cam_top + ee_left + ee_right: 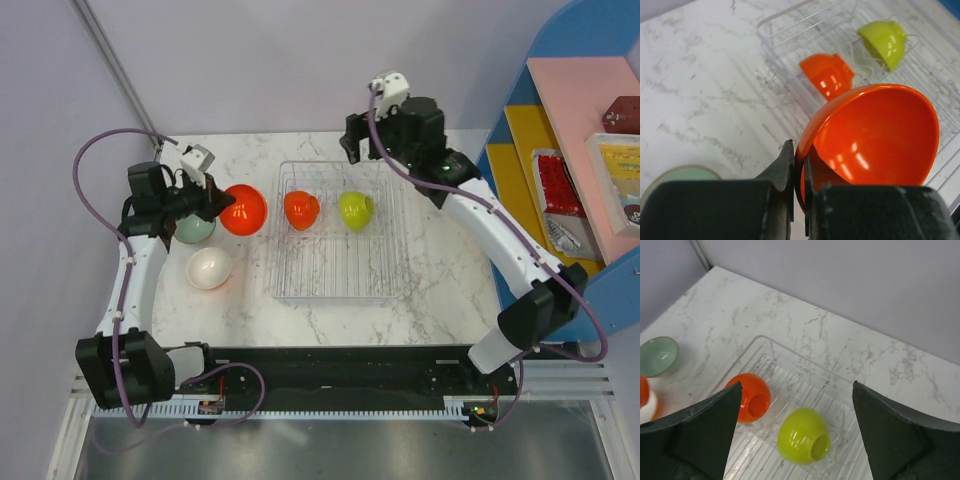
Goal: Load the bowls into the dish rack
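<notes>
On the left side of the marble table [430,270], the left arm bends up from its base and reaches forward, its wrist raised well above the table. The left gripper [798,161] is clamped on the rim of a large red-orange bowl [244,209], one finger inside and one outside. That bowl is glossy, tipped on its side with its hollow facing away from the rack, and sits just beside the left wall of the dish rack [330,296]. A pale mint bowl [195,231] stands upright on the table just under the left wrist, and a white bowl [210,268] stands mouth up on the table, nearer the arm bases. The right arm stretches long from its base to the far right corner of the rack – the right gripper [795,387] hangs above it with jaws wide apart, holding nothing. In the clear, thin-ribbed rack, at its far end, a smaller orange bowl [301,209] and a lime-green bowl [355,209] rest on their sides, apart from each other.
</notes>
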`<control>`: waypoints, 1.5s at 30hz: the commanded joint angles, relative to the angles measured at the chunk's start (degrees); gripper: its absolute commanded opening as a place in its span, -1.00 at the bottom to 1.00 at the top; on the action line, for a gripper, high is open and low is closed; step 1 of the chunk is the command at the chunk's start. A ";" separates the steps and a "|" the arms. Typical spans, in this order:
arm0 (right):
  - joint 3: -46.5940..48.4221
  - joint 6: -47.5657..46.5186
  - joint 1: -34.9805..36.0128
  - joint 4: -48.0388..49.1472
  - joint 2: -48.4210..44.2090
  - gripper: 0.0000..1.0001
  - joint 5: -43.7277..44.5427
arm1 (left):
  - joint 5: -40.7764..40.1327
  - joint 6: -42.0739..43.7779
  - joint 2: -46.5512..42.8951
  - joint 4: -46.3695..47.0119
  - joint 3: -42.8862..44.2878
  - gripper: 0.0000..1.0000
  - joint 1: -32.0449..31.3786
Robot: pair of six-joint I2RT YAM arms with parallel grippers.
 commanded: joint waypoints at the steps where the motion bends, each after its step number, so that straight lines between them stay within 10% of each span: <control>1: -9.04 16.56 -5.48 -1.03 -1.10 0.96 -31.02 | 11.41 3.32 4.32 9.64 4.04 -0.96 -5.68; 16: -20.12 32.65 -8.21 13.21 2.68 0.96 -65.68 | 20.92 2.71 18.48 8.33 15.91 -0.96 -17.29; 29: -27.87 54.62 -8.74 40.54 3.21 0.96 -68.07 | 16.44 3.59 21.12 8.25 15.99 -0.96 -22.04; 45: -27.87 52.78 -8.65 38.62 4.44 0.78 -66.48 | 10.82 2.80 19.80 9.92 15.47 -0.96 -26.62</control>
